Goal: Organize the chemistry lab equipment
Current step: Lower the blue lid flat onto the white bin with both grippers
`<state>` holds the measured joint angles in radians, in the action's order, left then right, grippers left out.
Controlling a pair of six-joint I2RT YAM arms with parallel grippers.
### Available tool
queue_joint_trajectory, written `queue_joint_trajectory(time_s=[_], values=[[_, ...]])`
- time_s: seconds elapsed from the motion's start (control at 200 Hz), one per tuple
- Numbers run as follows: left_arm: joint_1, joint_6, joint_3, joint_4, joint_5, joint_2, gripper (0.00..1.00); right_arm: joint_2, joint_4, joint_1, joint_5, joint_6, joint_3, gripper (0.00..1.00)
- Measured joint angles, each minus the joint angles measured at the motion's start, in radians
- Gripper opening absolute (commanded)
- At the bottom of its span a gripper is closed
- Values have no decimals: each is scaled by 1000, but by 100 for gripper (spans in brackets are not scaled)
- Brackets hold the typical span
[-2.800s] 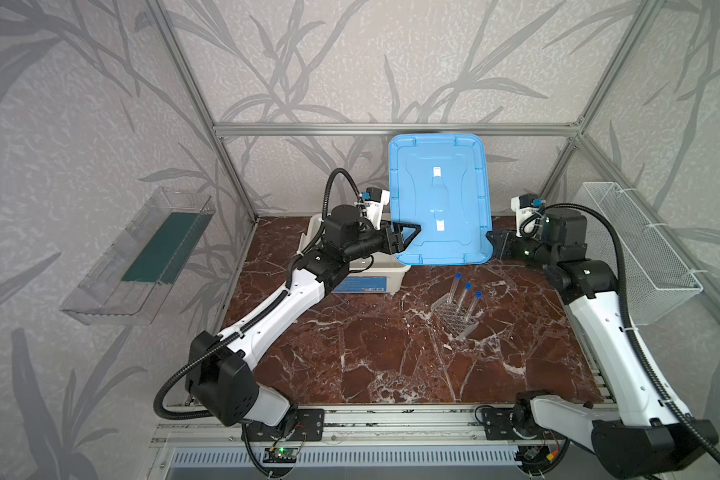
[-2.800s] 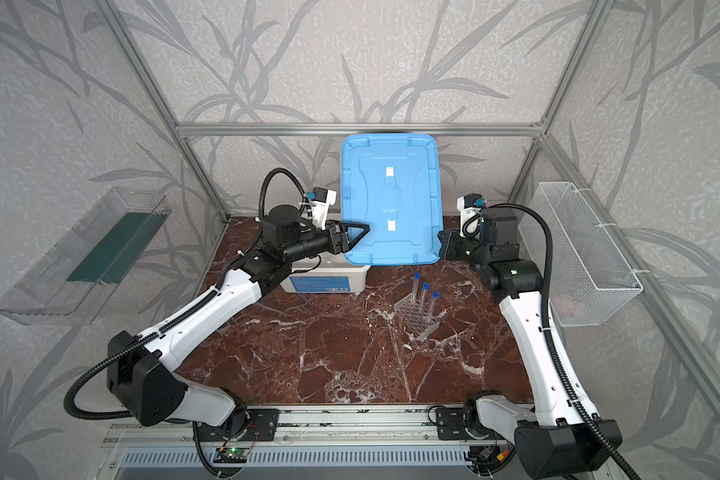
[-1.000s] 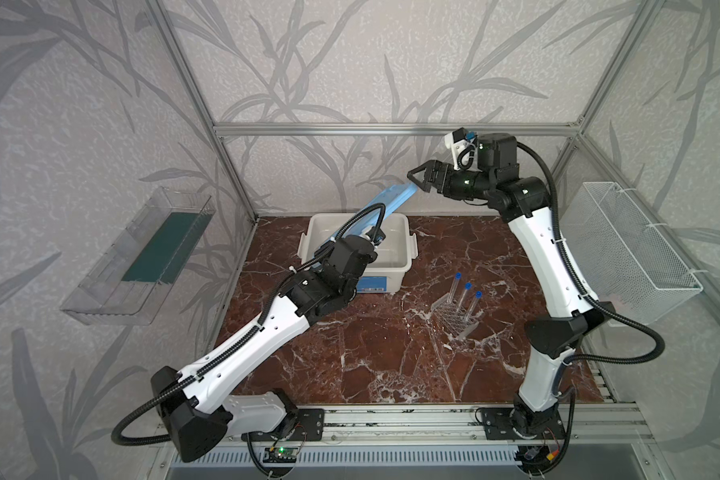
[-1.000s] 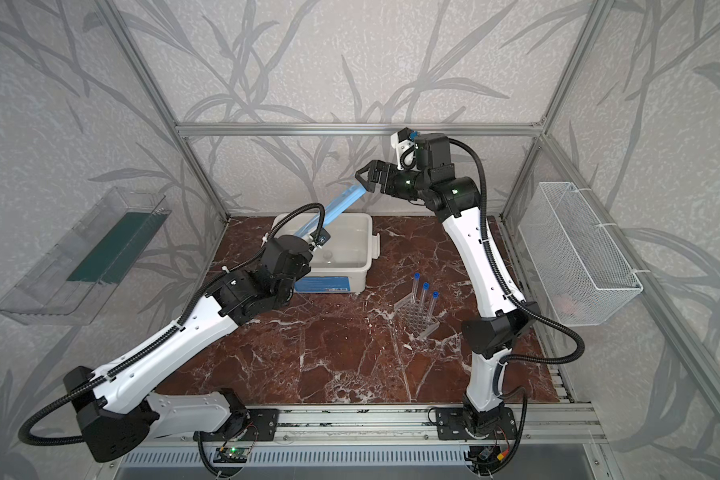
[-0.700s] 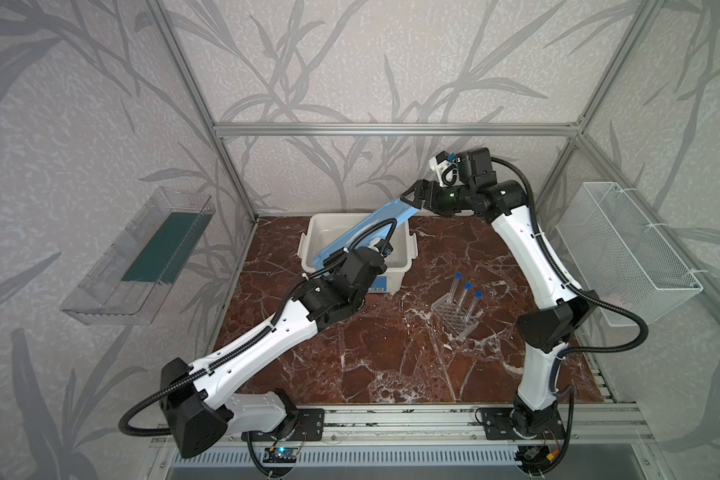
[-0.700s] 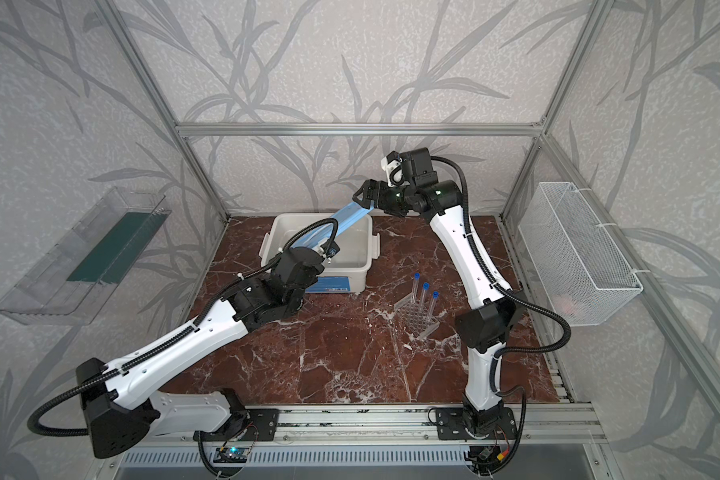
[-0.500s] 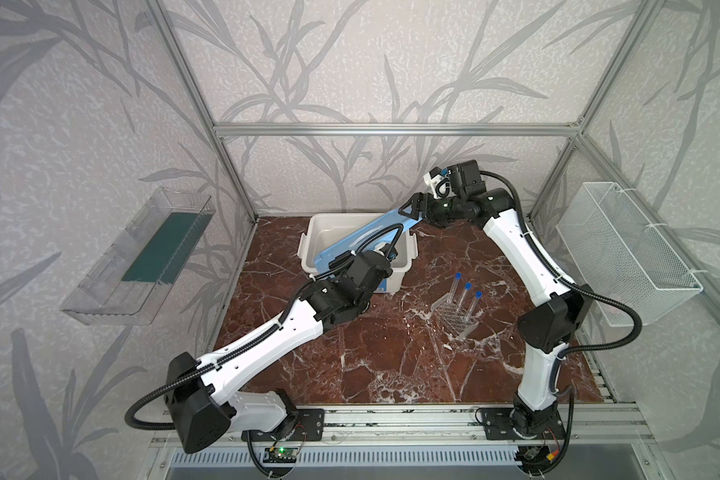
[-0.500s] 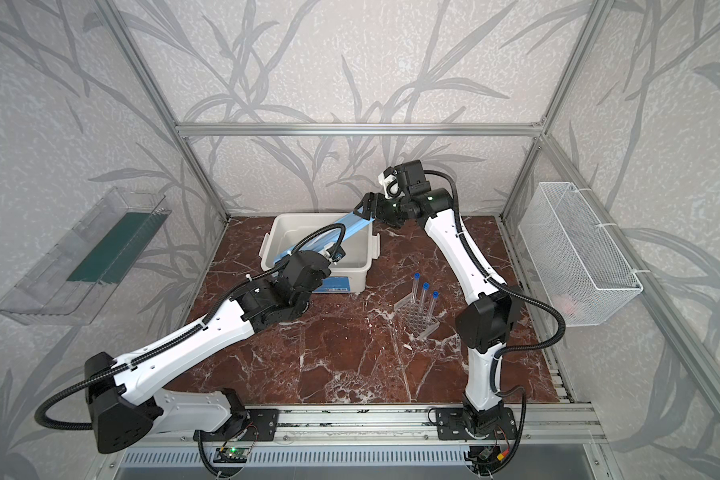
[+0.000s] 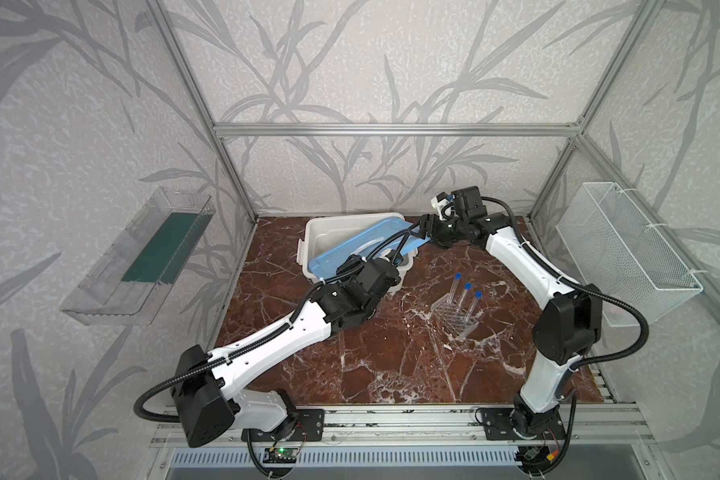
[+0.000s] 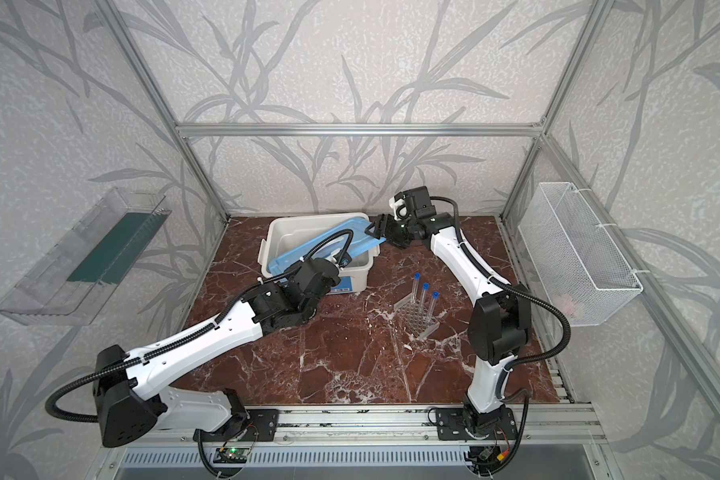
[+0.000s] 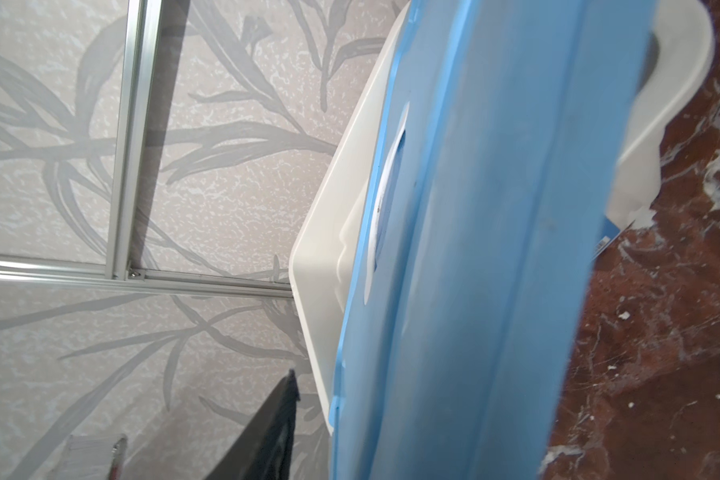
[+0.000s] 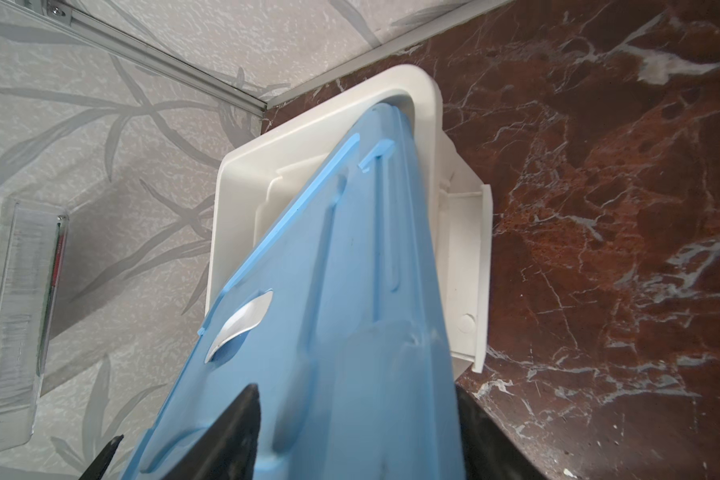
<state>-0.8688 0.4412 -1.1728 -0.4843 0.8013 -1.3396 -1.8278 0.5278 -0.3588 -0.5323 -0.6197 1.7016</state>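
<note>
Marble table [image 9: 391, 365]. White tub [image 9: 341, 218] at the back, blue lid [image 9: 350, 249] tilted across it. I've got the right gripper [image 9: 422, 226] clamped on the lid's raised end. Left gripper [image 9: 391, 266] is at the lid's low edge, width I cannot tell. Clear rack [image 9: 454, 320] stands mid-table right of the tub, holding three blue-capped tubes [image 9: 460, 293].

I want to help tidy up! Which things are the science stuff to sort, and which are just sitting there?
Science stuff to sort:
- three blue-capped tubes
- clear rack that they stand in

Not science stuff itself:
- white tub
- blue lid, tilted across the tub
- clear wall tray
- wire basket
</note>
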Motion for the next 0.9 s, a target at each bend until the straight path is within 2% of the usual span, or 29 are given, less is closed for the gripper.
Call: queue_joint_trajectory(time_s=[0.14, 0.19, 0.465, 0.705, 0.9], values=[[0, -61, 0, -18, -41, 5, 77, 17, -40, 0, 1, -5, -55, 69], [0, -89, 1, -25, -64, 10, 80, 21, -52, 0, 2, -5, -72, 69], [0, -231, 84, -35, -169, 58, 82, 42, -99, 0, 18, -9, -148, 69], [-1, -370, 132, -39, -146, 52, 82, 45, -120, 0, 35, -24, -193, 71], [-1, -446, 142, -39, -132, 26, 87, 61, -148, 0, 39, -31, -239, 74]])
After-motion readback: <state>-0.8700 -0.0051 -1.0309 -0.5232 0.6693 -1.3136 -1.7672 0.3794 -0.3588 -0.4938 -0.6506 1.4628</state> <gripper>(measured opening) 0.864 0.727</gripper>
